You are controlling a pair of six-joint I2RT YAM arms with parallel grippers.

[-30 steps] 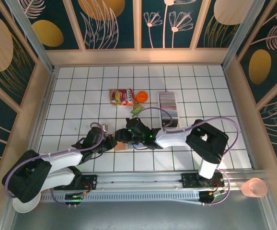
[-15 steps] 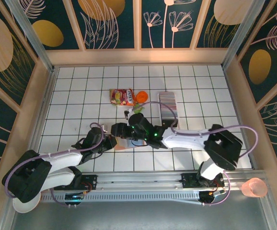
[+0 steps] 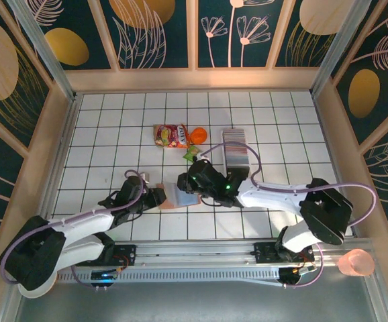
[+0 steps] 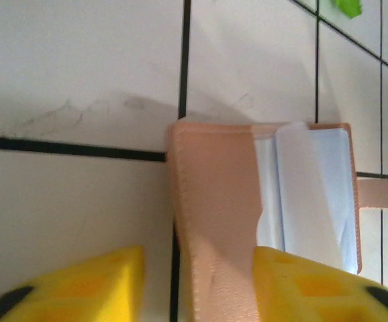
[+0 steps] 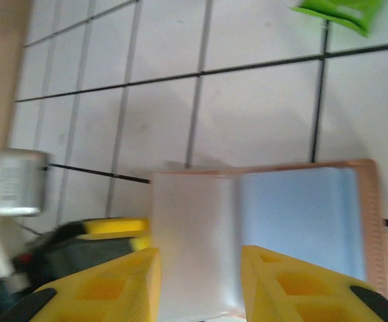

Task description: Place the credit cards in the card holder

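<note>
peering overhead adds credit cards (image 3: 236,149); wrists show card holder (image 5: 301,215) open.

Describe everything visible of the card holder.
The card holder is a small salmon-pink, leather-like wallet with stitched edges, lying open on the white tiled table. Pale grey-blue pockets line the inside, and a pink tab sticks out from one side. The left gripper stands open around its pink flap. The right gripper is open above the card holder, clear of its panels.
</note>
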